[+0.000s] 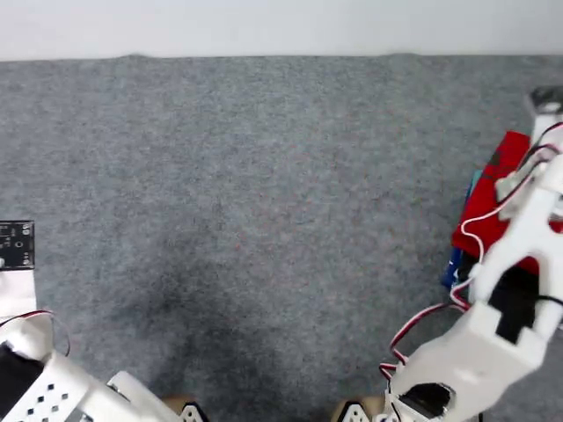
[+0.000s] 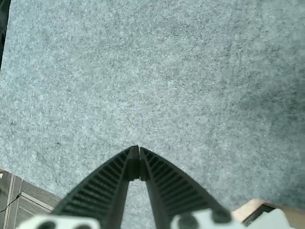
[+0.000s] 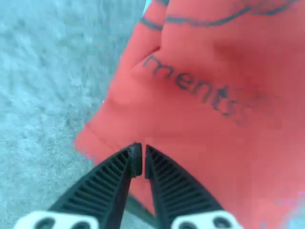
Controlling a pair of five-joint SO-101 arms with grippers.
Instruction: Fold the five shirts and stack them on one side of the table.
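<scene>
A stack of folded shirts lies at the table's right edge, with a red shirt [image 1: 493, 211] on top and blue cloth [image 1: 453, 268] showing underneath. The right arm stretches over this stack. In the right wrist view the red shirt [image 3: 209, 105], with dark lettering, lies just under my right gripper [image 3: 138, 160], whose fingers are shut with nothing between them near the shirt's edge. My left gripper [image 2: 138, 162] is shut and empty above bare grey mat, and its arm sits at the table's near left corner [image 1: 53, 391].
A grey felt mat [image 1: 264, 193] covers the table. A small black circuit board [image 1: 16, 244] on a white strip sits at the left edge. Red and white cables [image 1: 422, 321] loop along the right arm. The wooden table edge [image 2: 19, 198] shows past the mat's near border.
</scene>
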